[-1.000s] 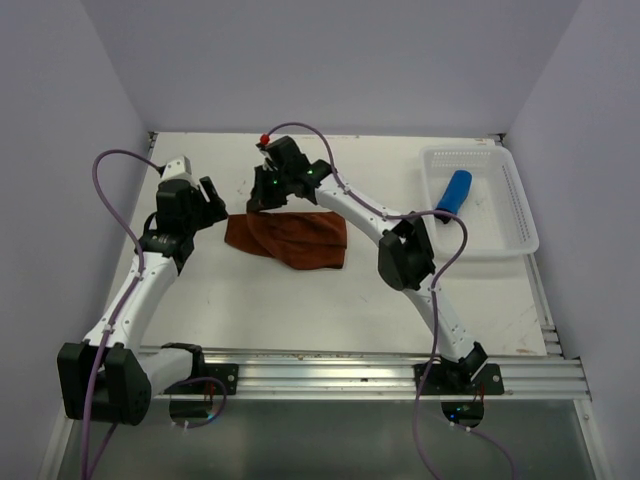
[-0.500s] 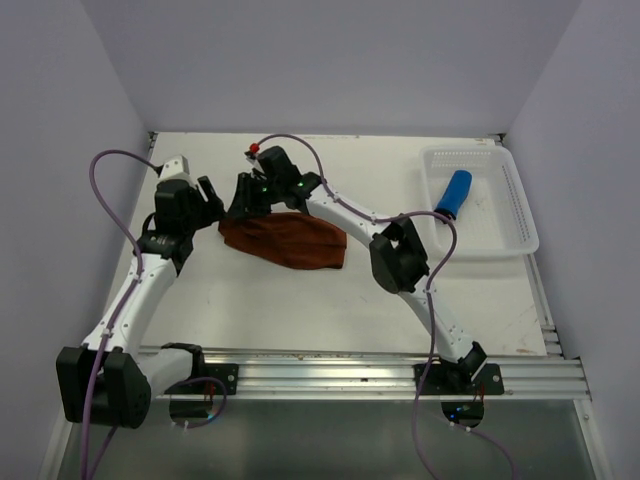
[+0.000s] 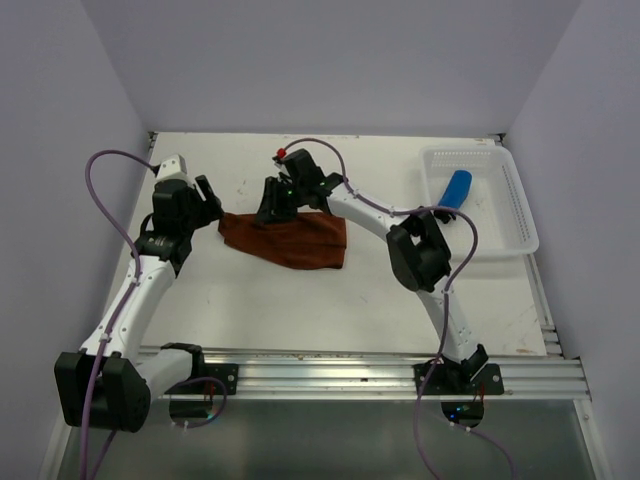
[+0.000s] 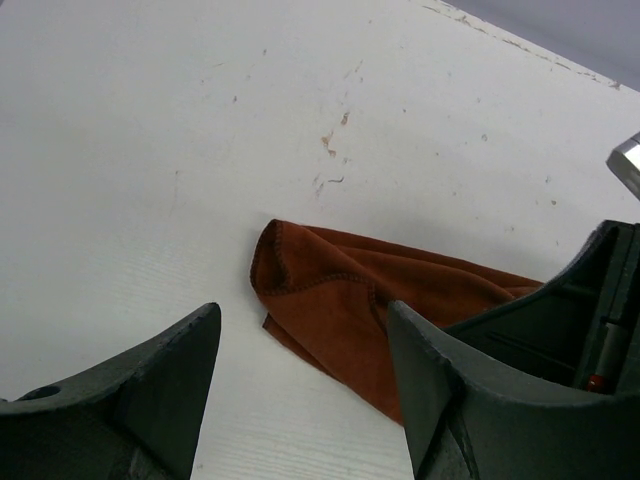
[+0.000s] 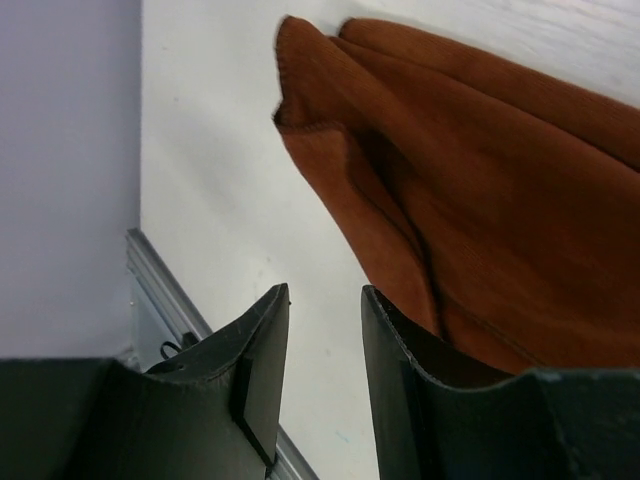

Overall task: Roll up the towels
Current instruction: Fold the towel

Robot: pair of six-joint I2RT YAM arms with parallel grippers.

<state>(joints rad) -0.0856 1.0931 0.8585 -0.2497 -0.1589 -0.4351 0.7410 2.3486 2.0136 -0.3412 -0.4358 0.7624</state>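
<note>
Rust-brown towel [image 3: 290, 240] lies crumpled; I should flatten it before rolling. My left gripper [image 4: 300, 400], at its nine o'clock corner, gapes wide and empty; my right gripper [image 5: 325, 345], at twelve, stands slightly parted, holding nothing.

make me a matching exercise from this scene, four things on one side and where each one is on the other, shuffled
Things:
1. blue towel
2. rust-brown towel
3. left gripper
4. right gripper

Places:
A. at the brown cloth's left tip, open
B. lying rolled inside the white basket
C. over the brown cloth's far edge
D. crumpled flat on the table, mid-left

Pairs: 1-B, 2-D, 3-A, 4-C
</note>
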